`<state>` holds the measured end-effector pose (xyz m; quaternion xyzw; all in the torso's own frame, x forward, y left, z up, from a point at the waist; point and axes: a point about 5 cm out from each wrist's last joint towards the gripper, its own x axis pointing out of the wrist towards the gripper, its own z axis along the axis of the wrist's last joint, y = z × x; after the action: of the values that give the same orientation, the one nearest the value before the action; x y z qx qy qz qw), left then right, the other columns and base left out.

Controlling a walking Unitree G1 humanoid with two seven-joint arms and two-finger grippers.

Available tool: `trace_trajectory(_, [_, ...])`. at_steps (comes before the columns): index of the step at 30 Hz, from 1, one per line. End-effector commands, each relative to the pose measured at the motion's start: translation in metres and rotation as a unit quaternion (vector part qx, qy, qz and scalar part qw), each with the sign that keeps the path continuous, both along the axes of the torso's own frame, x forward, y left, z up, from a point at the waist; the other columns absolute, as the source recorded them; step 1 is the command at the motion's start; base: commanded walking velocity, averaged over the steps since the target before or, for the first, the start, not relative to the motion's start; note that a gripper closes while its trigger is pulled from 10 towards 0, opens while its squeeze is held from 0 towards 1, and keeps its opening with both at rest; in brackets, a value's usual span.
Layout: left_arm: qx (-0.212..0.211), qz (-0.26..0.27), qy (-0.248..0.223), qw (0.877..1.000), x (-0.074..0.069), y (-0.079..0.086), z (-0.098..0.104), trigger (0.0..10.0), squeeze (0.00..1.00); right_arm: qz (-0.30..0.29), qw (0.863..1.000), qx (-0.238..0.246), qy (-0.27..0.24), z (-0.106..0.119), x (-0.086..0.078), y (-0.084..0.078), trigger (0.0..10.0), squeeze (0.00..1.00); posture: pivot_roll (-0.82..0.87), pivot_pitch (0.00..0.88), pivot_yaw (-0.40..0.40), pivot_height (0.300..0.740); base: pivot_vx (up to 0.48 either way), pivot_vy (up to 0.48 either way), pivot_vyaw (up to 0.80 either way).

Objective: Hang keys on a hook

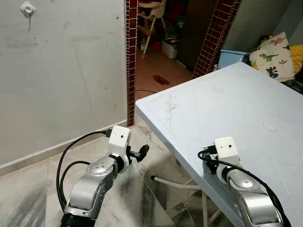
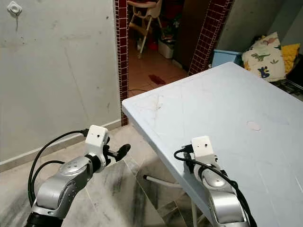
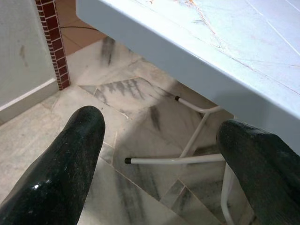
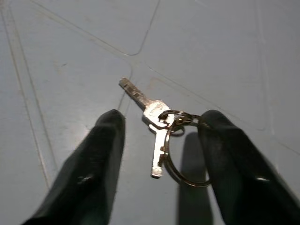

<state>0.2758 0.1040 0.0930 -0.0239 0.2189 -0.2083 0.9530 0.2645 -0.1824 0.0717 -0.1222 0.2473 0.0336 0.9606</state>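
Observation:
Two silver keys on a ring (image 4: 159, 136) lie flat on the pale blue table (image 1: 227, 109). My right gripper (image 4: 161, 119) hangs just above them, open, one black finger (image 4: 101, 154) on each side and neither touching the keys. In the head views the right wrist (image 1: 228, 150) is over the table's near-left edge. A small white hook (image 1: 27, 8) is fixed high on the grey wall to the far left. My left gripper (image 1: 140, 152) is held at about table height over the marble floor beside the table corner, open and empty, as seen in the left wrist view (image 3: 161, 126).
Red brick pillars (image 1: 131, 56) frame a doorway with a high chair (image 1: 150, 19) beyond. White table legs (image 3: 187, 157) stand under the table's near corner. A dinosaur pillow (image 1: 273, 56) and a blue box (image 1: 232, 57) sit past the table's far side.

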Motion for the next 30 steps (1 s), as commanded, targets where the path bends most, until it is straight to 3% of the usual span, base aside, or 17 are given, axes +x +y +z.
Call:
trace_trajectory(1, [0.001,-0.001,-0.001,1.000,-0.001,-0.002,0.000,10.0,0.00,0.002,1.000,-0.001,0.012,-0.004,-0.001,0.000,0.0,0.00,0.11,0.000,-0.110,0.740,0.000,0.000,0.00])
trace_trajectory(10, [0.000,0.003,-0.001,1.000,-0.003,-0.002,0.000,10.0,0.00,0.038,0.999,0.020,-0.028,0.009,0.017,0.018,0.0,0.00,0.11,0.000,-0.120,0.740,0.000,0.000,0.00])
trace_trajectory(30, [0.001,0.001,0.001,1.000,-0.005,-0.002,-0.002,10.0,0.00,0.036,0.999,0.017,-0.032,0.007,0.015,0.014,0.0,0.00,0.11,0.000,-0.119,0.740,0.000,0.000,0.00])
